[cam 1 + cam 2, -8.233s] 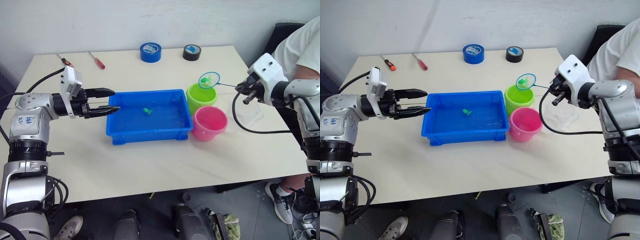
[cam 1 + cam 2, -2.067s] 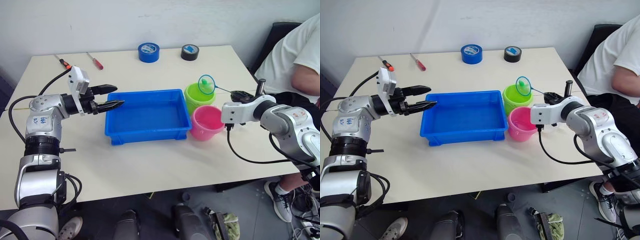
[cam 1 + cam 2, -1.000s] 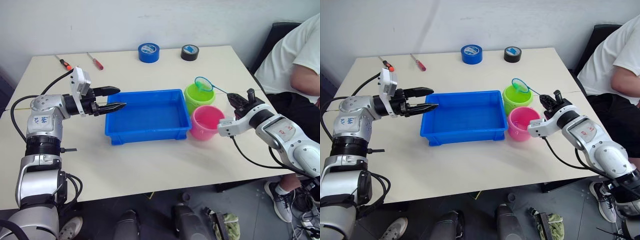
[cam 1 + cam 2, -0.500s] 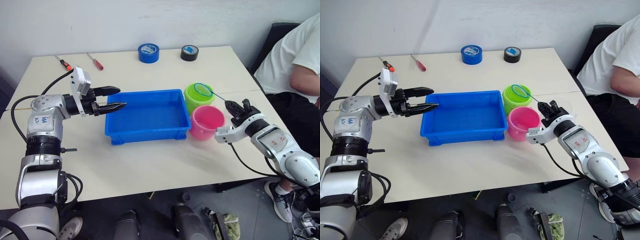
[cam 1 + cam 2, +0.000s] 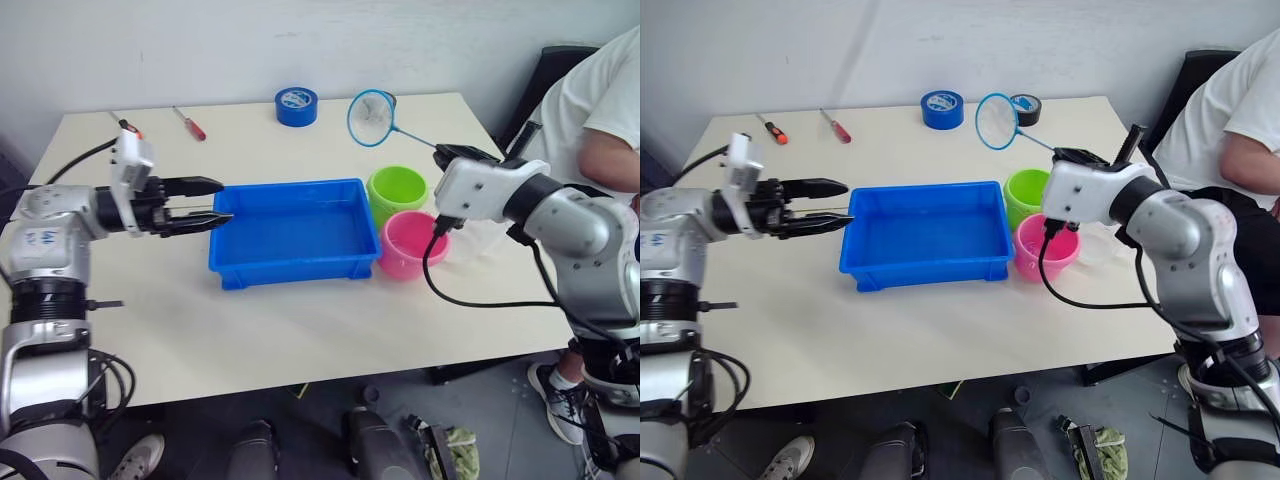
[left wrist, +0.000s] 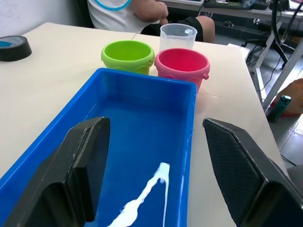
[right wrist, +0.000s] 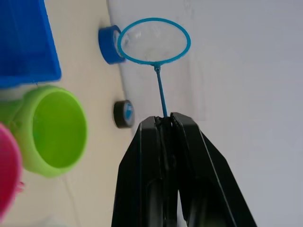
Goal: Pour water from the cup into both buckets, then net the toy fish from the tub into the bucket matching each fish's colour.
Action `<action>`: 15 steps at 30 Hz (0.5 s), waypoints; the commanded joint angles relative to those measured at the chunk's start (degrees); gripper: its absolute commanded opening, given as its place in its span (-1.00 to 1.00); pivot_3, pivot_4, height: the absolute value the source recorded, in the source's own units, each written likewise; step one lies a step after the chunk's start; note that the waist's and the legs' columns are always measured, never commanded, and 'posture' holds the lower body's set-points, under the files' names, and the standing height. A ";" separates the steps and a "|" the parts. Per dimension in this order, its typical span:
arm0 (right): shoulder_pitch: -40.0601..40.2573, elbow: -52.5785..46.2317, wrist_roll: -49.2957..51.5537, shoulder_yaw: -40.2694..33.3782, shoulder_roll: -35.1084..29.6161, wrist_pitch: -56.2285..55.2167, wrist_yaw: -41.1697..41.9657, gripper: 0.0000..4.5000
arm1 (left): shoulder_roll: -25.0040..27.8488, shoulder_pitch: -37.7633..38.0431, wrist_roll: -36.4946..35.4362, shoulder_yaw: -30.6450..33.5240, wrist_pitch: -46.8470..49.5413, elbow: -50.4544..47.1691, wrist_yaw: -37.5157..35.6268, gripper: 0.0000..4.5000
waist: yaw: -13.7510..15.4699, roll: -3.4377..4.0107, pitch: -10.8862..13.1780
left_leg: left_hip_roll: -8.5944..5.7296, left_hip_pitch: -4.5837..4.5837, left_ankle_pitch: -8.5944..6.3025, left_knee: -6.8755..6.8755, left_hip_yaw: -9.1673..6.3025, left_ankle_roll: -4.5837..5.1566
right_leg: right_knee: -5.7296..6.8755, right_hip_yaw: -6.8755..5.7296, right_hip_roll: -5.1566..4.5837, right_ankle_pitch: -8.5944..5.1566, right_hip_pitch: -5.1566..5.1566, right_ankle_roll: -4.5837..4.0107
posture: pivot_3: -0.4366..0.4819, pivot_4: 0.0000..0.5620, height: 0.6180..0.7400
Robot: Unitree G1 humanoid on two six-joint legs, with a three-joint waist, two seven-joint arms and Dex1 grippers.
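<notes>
The right gripper [image 7: 164, 124] is clamping the net [image 5: 371, 117] by its handle, holding the hoop in the air at twelve o'clock of the green bucket [image 5: 398, 190]. The left gripper [image 5: 212, 201] is hovering with fingers apart at nine o'clock of the tub [image 5: 296, 262], the pink bucket [image 5: 414, 244] sitting at its three o'clock.
</notes>
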 commanded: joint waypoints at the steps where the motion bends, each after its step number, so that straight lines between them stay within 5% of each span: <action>1: -2.21 -2.06 16.59 -1.56 0.72 10.57 10.75 -1.00 | 3.35 3.05 -4.11 2.33 4.95 -8.97 -1.67 0.54 | 0.03 0.00 0.00 | 0.00 0.01 -0.01 -0.01 -0.01 0.01 | 0.00 -0.01 -0.02 0.00 0.01 0.00 | -0.05 -0.47 0.89; 9: 0.28 -2.70 33.30 7.31 -0.67 20.40 27.99 -1.00 | 6.77 20.10 -12.03 10.50 13.13 -29.40 1.20 0.54 | 0.00 0.00 0.00 | 0.03 -0.02 -0.03 -0.01 -0.05 0.08 | -0.04 -0.04 -0.06 -0.01 0.01 -0.02 | -0.05 -0.47 0.89; 15: 0.97 1.67 31.52 16.05 3.86 19.08 28.24 -1.00 | 5.45 31.05 -15.35 12.32 15.04 -40.82 5.12 0.54 | -0.07 -0.01 0.00 | 0.06 0.02 -0.04 -0.01 -0.04 0.10 | 0.00 -0.01 -0.05 -0.02 -0.02 -0.05 | -0.05 -0.47 0.89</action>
